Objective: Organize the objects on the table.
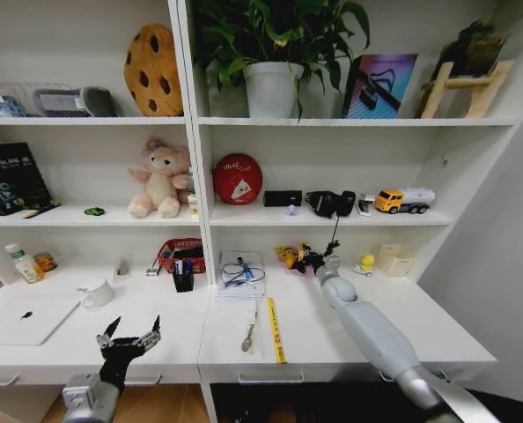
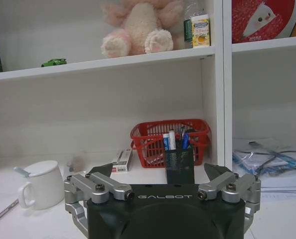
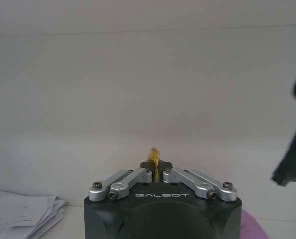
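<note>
On the white table (image 1: 332, 339), a slim silver laptop (image 1: 24, 319) lies at the left. Blue and black pens stand in a black mesh cup (image 1: 183, 278), also in the left wrist view (image 2: 179, 164). A tiny green object (image 1: 94, 211) rests on the shelf above (image 2: 54, 62). My left gripper (image 1: 131, 336) hovers open over the table's front edge, empty (image 2: 158, 172). My right gripper (image 1: 307, 257) reaches to the back of the table and is shut on a small yellow object (image 3: 153, 153).
A white mug (image 1: 97, 293), a red basket (image 1: 180, 254), a bagged cable (image 1: 242, 271), a yellow ruler (image 1: 276, 330) and a metal tool (image 1: 249, 336) lie on the table. A yellow duck (image 1: 367, 262) and a small box (image 1: 394, 260) stand at back right. Shelves rise behind.
</note>
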